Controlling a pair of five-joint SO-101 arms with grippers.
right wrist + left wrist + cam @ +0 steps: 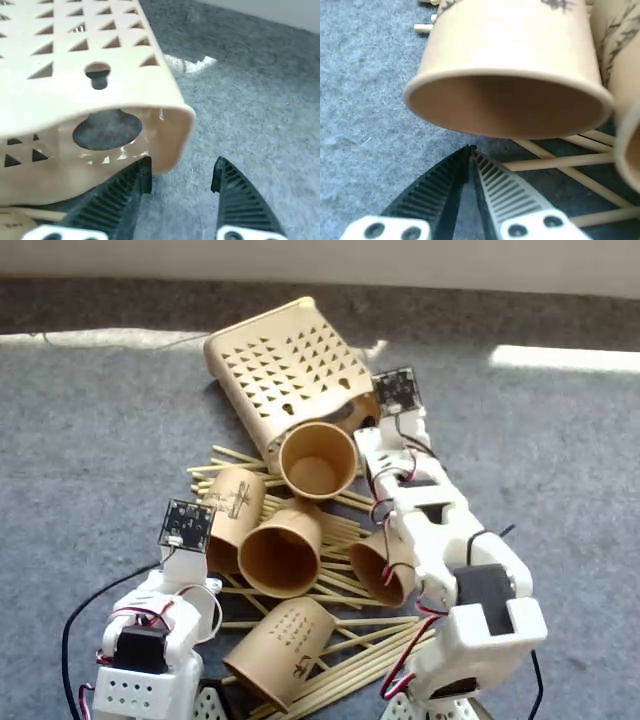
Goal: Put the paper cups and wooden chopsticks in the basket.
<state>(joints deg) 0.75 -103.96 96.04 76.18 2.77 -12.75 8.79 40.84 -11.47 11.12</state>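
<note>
The cream basket (285, 370) lies tipped on the grey carpet, its mouth toward the arms. One paper cup (318, 460) sits at that mouth, and several more cups (282, 555) lie on a scatter of wooden chopsticks (350, 530). My left gripper (470, 150) is shut and empty, its tips just short of the open rim of a cup (510, 75) lying on its side. My right gripper (180, 172) is open at the basket's corner (170, 125), with one finger (125, 195) under the rim and the other on the carpet side.
More chopsticks (570, 162) run across the carpet beside the left gripper, and a second cup (625, 75) lies close by. The right arm (440, 540) stretches over a cup (385, 565). Bare carpet (560, 460) spreads to either side.
</note>
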